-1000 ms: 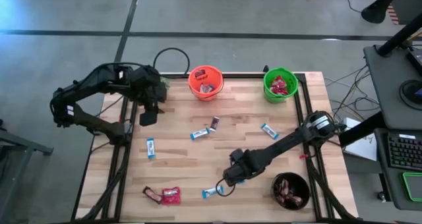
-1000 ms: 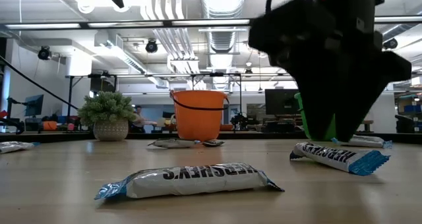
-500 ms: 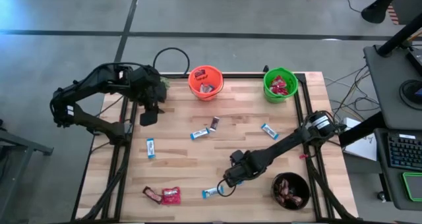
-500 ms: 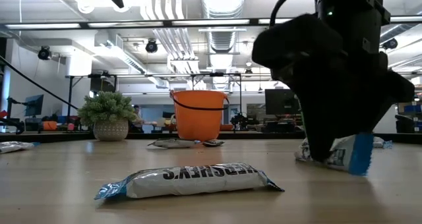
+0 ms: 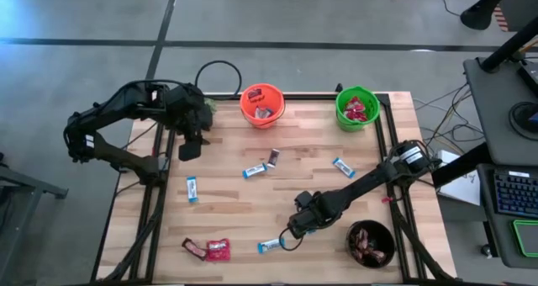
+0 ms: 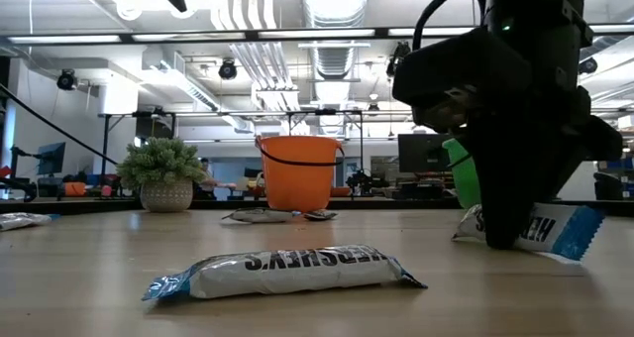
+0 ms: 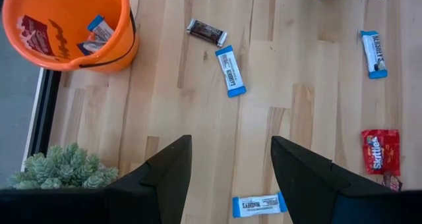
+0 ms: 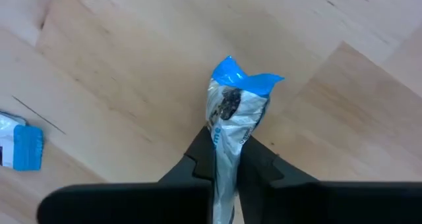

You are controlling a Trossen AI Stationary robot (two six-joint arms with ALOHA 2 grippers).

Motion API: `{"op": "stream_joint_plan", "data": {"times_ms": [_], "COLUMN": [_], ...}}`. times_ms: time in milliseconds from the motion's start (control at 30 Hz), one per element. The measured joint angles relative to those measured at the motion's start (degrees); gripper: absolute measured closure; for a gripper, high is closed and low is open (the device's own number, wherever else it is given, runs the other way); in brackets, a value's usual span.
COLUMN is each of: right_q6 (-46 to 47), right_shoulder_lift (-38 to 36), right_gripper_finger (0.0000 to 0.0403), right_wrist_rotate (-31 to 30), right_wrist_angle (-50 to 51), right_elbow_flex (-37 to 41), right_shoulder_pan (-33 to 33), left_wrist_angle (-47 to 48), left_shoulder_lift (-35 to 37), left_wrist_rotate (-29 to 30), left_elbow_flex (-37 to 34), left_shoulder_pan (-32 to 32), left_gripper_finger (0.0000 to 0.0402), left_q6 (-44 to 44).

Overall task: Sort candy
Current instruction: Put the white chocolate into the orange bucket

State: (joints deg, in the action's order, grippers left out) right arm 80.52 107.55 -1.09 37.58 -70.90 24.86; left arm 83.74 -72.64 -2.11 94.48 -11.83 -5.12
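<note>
while pinched flat on pale plank wood, crinkled blue-and-white bar (image 8: 232, 122) in closed right claw (image 8: 226, 159)

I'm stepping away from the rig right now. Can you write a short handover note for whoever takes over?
Right gripper: shut on a blue-and-white bar, low at the table's near middle.
Left gripper: open, empty, waiting above the table's far left, by the plant.
Done: some candy already in the orange bucket, green bucket and dark bucket.
Left: lift and bin the gripped bar; loose on the table are four more blue-and-white bars, two dark brown bars and a red packet.
</note>
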Motion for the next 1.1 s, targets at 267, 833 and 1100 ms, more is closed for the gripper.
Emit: {"op": "stream_joint_plan", "data": {"times_ms": [267,833,1100], "right_q6": [-3.9,-23.9,-37.6], "right_shoulder_lift": [-2.5,-8.2,-8.3], "right_gripper_finger": [0.0387,0.0389,0.0390], "right_wrist_rotate": [0.1,-2.5,-1.4], "right_wrist_angle": [0.0,5.9,5.8], "right_elbow_flex": [-3.2,-12.4,-16.8], "right_shoulder_pan": [0.0,-9.4,-18.7], "left_wrist_angle": [0.0,0.1,0.0], "left_shoulder_lift": [0.0,0.0,0.0], "left_wrist_rotate": [0.0,0.0,0.0], "left_elbow_flex": [0.0,0.0,0.0], "left_shoulder_pan": [0.0,0.0,0.0], "left_gripper_finger": [0.0212,0.0212,0.0212], "left_q6": [-0.1,-0.1,-0.1]}}
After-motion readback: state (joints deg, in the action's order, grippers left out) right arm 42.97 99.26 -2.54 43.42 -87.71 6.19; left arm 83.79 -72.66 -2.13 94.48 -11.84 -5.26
